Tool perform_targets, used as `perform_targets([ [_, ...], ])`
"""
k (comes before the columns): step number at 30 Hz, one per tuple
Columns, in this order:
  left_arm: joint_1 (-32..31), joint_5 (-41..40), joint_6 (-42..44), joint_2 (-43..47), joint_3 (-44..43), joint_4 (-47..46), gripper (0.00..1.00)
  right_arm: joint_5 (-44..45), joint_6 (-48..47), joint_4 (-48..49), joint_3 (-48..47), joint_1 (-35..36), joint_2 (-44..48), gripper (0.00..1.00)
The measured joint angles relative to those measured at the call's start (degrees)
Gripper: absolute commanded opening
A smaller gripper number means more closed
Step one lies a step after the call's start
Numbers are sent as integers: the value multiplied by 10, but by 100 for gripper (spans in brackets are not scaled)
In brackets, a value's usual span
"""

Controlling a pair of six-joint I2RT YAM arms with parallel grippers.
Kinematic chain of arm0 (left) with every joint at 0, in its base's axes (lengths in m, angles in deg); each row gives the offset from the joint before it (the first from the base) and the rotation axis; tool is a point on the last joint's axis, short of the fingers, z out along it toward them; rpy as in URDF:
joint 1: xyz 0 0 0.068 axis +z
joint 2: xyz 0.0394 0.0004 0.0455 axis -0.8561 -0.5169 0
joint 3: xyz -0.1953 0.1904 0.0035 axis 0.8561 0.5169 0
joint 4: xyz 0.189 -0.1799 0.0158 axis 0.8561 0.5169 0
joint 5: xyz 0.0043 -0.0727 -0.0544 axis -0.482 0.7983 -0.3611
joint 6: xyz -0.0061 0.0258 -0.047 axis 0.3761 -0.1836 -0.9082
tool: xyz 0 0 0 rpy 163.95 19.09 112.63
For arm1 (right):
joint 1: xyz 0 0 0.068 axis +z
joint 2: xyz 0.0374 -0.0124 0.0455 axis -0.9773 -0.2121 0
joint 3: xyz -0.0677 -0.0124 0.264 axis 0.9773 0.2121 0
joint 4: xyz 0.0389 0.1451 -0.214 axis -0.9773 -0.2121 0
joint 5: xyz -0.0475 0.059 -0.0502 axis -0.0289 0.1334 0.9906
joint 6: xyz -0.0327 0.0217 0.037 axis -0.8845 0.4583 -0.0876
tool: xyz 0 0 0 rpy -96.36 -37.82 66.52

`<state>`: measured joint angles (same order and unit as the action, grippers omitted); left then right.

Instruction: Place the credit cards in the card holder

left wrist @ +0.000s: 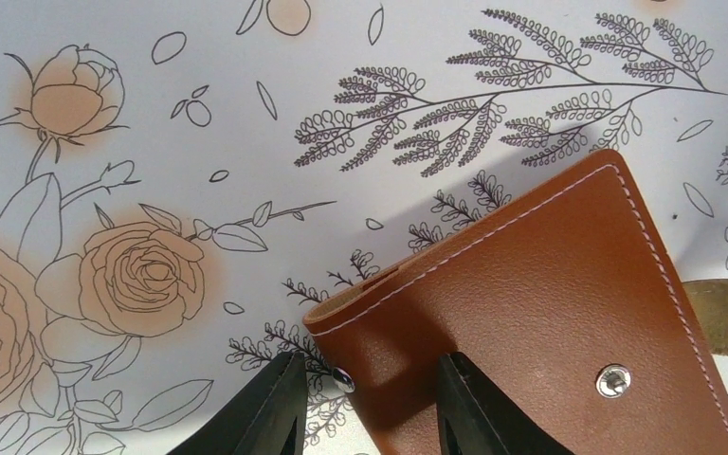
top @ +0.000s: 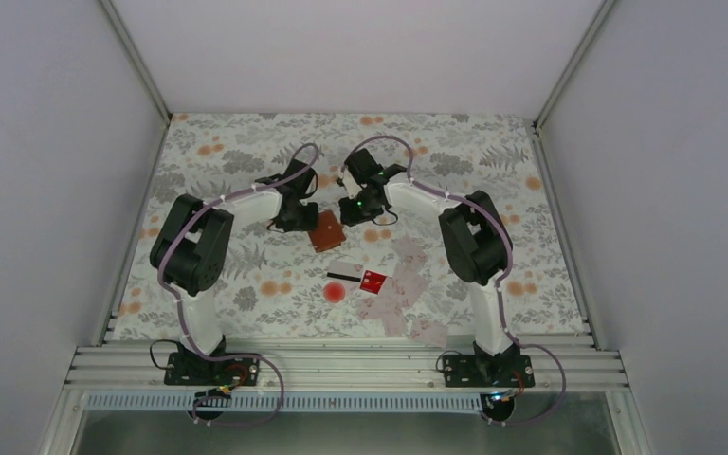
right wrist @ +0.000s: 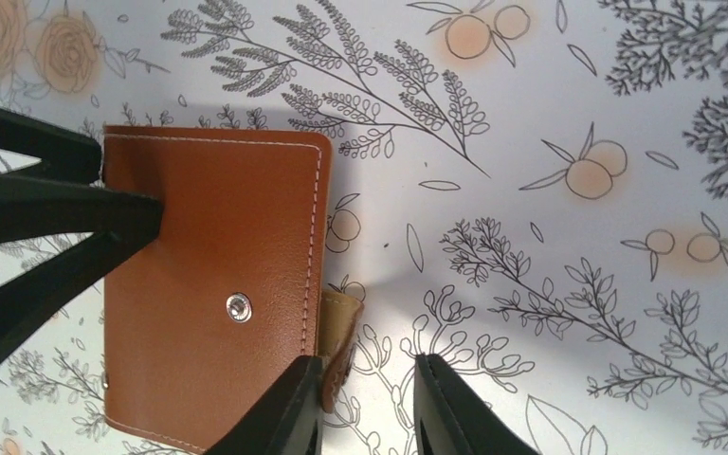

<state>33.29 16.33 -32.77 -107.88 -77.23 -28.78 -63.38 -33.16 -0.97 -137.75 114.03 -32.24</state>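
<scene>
The brown card holder (top: 325, 230) lies closed on the flowered cloth between both grippers. In the left wrist view its near corner (left wrist: 569, 284) sits between the parted fingers of my left gripper (left wrist: 370, 408). One finger is over the leather, the other stands clear beside the snap stud. My right gripper (right wrist: 365, 412) is open at the holder's (right wrist: 218, 237) other side. The tan clasp tab (right wrist: 339, 327) leans against its left finger, with a gap to the right finger. Several pale credit cards (top: 400, 284), a black-striped one (top: 344, 270) and a red one (top: 373, 280) lie nearer the arm bases.
A round red spot (top: 334, 292) marks the cloth just left of the cards. Grey walls close in the table on the left, right and far sides. The metal rail (top: 341, 365) with both arm bases runs along the near edge.
</scene>
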Motion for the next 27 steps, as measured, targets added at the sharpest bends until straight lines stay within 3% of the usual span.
perform_targets([
  [6,-5,-13,2,-3,-9,10,36,0,-5,1,0,0,0,16],
  [11,-10,-21,11,-4,-13,15,36,4,-4,0,-2,-3,-1,26],
  [15,-14,-30,19,-6,-17,19,36,4,-9,1,-17,-11,-17,27],
  [27,-20,-42,29,-6,-19,21,36,-20,-8,-3,-38,-23,-47,19],
])
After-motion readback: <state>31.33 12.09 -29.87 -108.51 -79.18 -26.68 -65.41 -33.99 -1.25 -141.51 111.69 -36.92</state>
